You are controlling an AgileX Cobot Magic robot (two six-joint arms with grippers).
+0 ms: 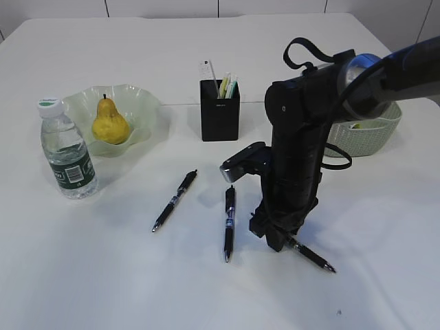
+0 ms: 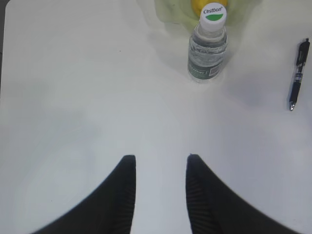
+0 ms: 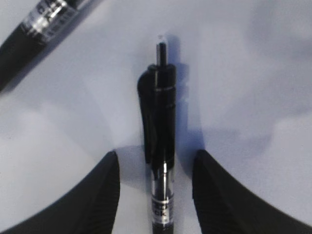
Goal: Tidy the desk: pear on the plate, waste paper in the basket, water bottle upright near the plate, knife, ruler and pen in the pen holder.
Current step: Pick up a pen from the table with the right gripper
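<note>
Jaws of my right gripper (image 3: pixel 156 170) stand open astride the black click pen (image 3: pixel 158 146) lying on the white desk (image 1: pixel 103 275), nothing gripped, so closing catches its barrel.

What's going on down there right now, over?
Right pincer open, straddling a pen on the desk. Left pincer open, empty. Two more pens lying loose. Nothing blocking.

The right arm (image 1: pixel 295 144) is matte black and blocky, with a black looped cable, a silver-blue joint and a small camera box. Both wrist views show black, finely ribbed jaws.
</note>
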